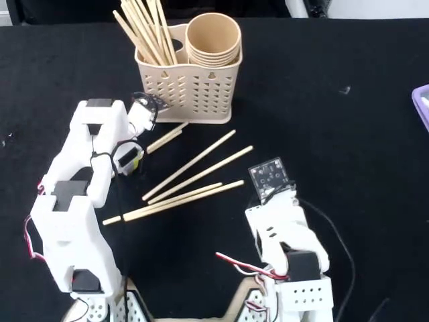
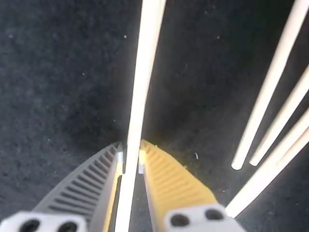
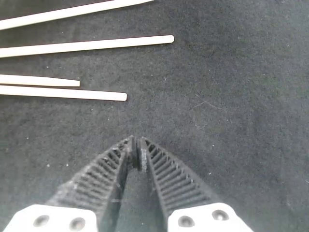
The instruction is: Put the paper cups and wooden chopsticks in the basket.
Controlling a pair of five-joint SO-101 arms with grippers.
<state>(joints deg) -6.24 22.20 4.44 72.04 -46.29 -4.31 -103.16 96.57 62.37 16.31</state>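
Chopsticks (image 1: 194, 171) lie loose on the black counter (image 1: 348, 168) in front of the basket (image 1: 194, 94), fanned out and slanting up towards it. Two more chopsticks are pinched between the left jaws, just off the basket's front corner on the side away from the cups, with the left arm (image 1: 94, 147) bent over them. The right jaws are pressed together on nothing, low over bare counter near the loose sticks' ends, farther out from the basket.

The paper cups (image 1: 213, 40) sit stacked in one compartment of the basket, with a bundle of sticks (image 1: 144, 30) leaning in the other.

From where I stand, these sticks look feather-light, stiff and smooth. They will not bend, but they could roll on the cloth or swivel in a pinch. A hold near the middle would steady one, whereas an end grip lets the long part droop.

The basket's wall is tall, so a stick must rise above the rim and tip upright. The leaning bundle crowds that opening. Beyond the basket's cup side the counter is open, and a purple thing (image 1: 422, 100) sits well apart at the edge.
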